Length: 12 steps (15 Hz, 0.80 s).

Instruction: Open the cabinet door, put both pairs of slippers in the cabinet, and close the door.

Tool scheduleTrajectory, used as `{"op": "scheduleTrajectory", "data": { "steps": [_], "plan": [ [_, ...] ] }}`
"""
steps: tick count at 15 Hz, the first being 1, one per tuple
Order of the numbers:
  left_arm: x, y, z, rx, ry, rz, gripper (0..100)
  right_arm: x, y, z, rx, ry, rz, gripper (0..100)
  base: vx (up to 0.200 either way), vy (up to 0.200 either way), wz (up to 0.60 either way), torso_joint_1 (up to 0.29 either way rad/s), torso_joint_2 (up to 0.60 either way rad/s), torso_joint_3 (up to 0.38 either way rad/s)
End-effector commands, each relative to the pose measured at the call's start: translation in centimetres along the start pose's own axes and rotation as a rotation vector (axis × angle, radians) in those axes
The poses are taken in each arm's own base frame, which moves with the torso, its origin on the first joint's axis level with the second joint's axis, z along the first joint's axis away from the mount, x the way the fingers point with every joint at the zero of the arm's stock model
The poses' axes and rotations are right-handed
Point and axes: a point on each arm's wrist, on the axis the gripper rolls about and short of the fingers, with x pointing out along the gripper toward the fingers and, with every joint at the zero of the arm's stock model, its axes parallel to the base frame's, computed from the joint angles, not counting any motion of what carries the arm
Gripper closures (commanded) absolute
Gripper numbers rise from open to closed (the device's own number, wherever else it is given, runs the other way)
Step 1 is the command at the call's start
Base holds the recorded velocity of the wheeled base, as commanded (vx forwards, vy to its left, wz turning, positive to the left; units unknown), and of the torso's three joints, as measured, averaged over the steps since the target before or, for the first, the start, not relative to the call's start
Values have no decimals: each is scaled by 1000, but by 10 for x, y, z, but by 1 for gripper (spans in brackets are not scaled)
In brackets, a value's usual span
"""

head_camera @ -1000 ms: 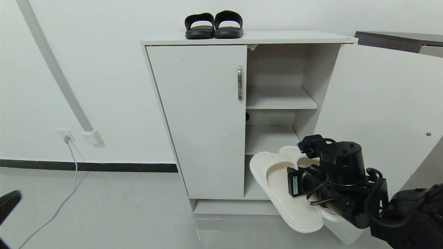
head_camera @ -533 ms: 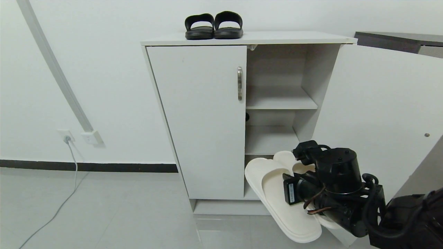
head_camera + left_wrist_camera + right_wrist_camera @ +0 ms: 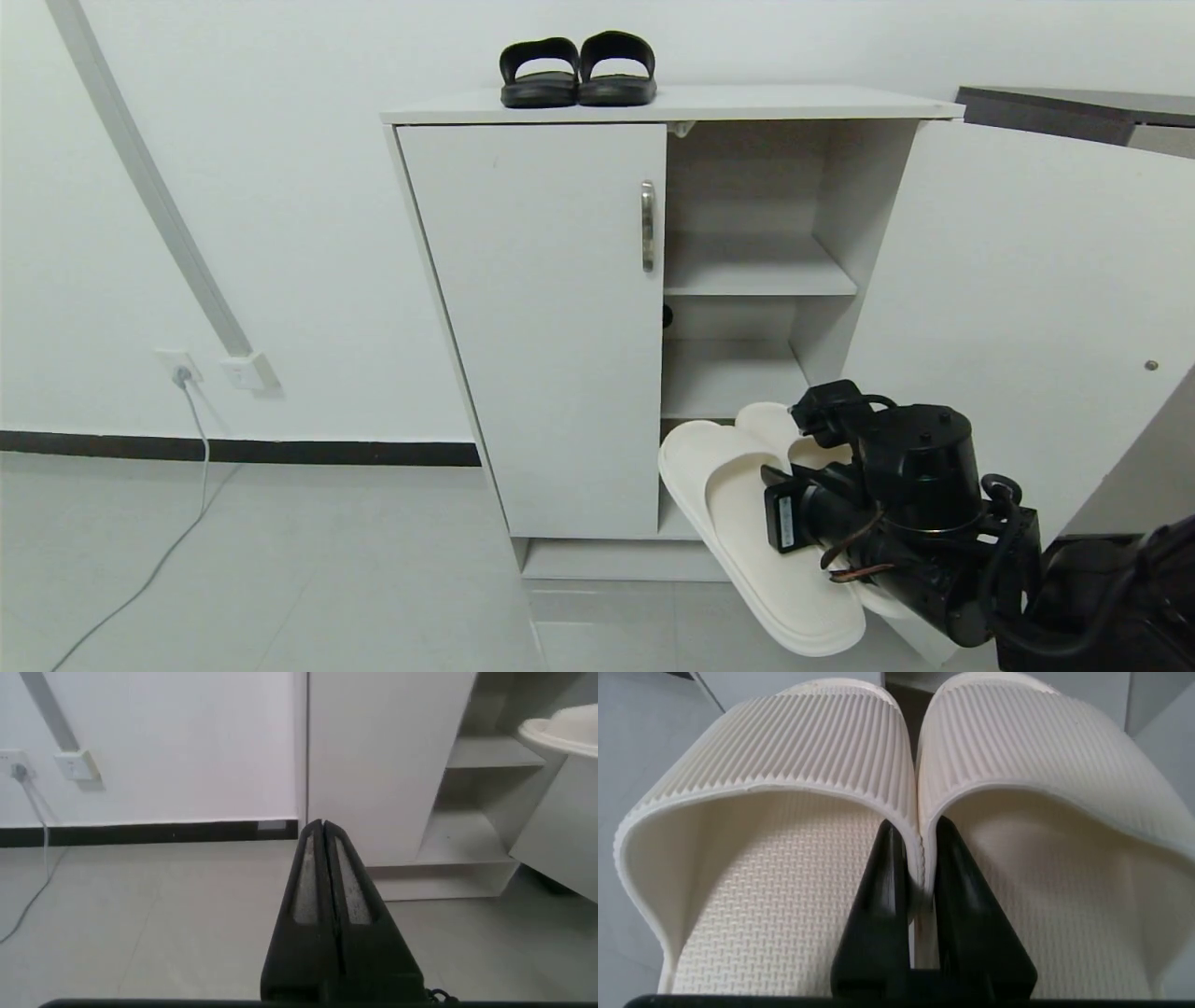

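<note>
A white cabinet [image 3: 541,327] stands against the wall, its left door shut and its right door [image 3: 1018,308] swung wide open. A pair of black slippers [image 3: 577,70] sits on the cabinet top. My right gripper [image 3: 918,859] is shut on the touching inner edges of a pair of white slippers [image 3: 747,513], holding them side by side in the air. They hang tilted just in front of the open lower compartment, toes toward the cabinet. My left gripper [image 3: 323,835] is shut and holds nothing, low over the floor to the left of the cabinet.
Two bare shelves [image 3: 747,271] [image 3: 724,378] show inside the open half. A wall socket with a grey cable [image 3: 177,369] trails over the floor at the left. A dark desk top [image 3: 1074,103] sits behind the open door.
My right arm has shifted the white slippers slightly left and down in front of the cabinet opening. The left gripper's tip has dropped out of the head view's left edge.
</note>
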Motion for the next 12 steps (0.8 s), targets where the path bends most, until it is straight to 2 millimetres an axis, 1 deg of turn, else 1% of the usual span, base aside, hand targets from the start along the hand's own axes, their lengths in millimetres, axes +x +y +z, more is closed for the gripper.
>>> {"op": "scheduleTrajectory", "data": {
  "steps": [1,3,5,7,9,11,12],
  "plan": [
    [0,0,0,-3,-2,0,100,3,1,-3,-2,2,-1,100,0,0,0,0,0,0],
    [0,0,0,-9,-4,2,100,10,5,-2,0,-10,-32,100,0,0,0,0,0,0],
    [0,0,0,-9,-4,2,100,27,17,0,39,-47,-156,100,0,0,0,0,0,0],
    [0,0,0,-8,-4,2,100,38,27,4,85,-80,-206,100,0,0,0,0,0,0],
    [0,0,0,-8,-4,2,100,43,29,5,90,-86,-216,100,0,0,0,0,0,0],
    [0,0,0,-8,-4,2,100,47,26,3,86,-80,-243,100,0,0,0,0,0,0],
    [0,0,0,-6,-4,2,100,49,23,3,88,-84,-270,100,0,-200,0,2,2,2]
  ]
}}
